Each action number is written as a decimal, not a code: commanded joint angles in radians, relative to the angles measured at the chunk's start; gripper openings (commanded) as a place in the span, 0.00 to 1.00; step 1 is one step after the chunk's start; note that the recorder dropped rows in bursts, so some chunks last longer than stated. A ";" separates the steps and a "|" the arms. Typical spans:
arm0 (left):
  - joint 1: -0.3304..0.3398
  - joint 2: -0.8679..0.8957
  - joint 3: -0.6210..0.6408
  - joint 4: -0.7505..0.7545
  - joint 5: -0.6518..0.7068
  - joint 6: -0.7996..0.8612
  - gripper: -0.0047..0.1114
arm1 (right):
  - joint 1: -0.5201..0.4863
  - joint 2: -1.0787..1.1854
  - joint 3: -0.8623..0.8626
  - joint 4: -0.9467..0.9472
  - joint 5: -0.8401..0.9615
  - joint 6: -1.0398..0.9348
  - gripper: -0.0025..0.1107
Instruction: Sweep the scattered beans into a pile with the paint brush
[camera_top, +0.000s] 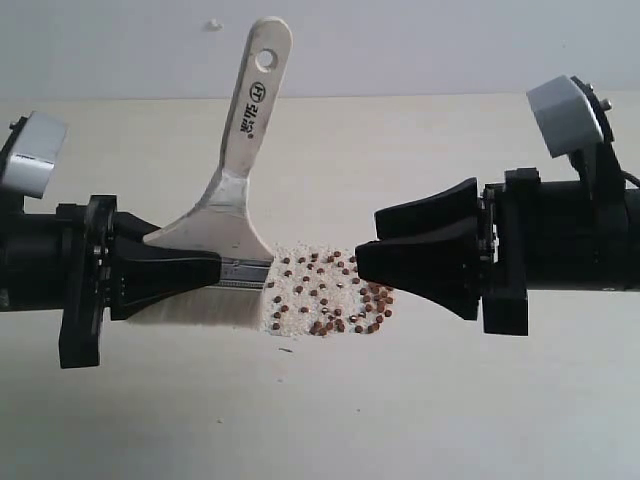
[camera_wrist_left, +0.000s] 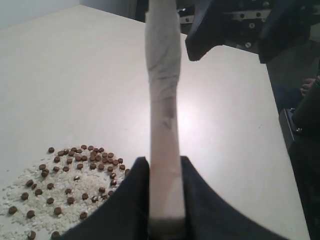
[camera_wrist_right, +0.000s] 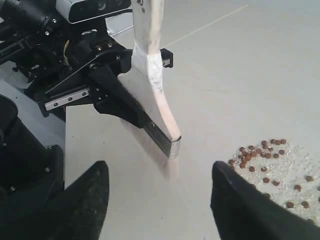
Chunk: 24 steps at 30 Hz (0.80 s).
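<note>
Pale surface (camera_top: 450, 400) has beans (camera_top: 330, 295) lying loose among white grains (camera_top: 285, 318), not piled yet. Left gripper (camera_top: 212, 272) squeezes the brush (camera_top: 248, 120), just beside them. Right gripper (camera_top: 368, 240) is wide apart, holding nothing.

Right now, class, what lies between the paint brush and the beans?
Only bare table, seen in the right wrist view, between paint brush and beans.
</note>
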 joint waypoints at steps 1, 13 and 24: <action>-0.001 -0.012 0.000 -0.015 -0.018 0.007 0.04 | -0.006 0.005 -0.047 0.004 0.021 0.027 0.53; -0.058 -0.012 0.000 -0.021 -0.018 0.001 0.04 | 0.086 0.007 -0.143 0.004 0.054 -0.095 0.53; -0.058 0.028 0.000 -0.019 -0.018 0.035 0.04 | 0.103 0.117 -0.143 0.004 -0.108 -0.095 0.53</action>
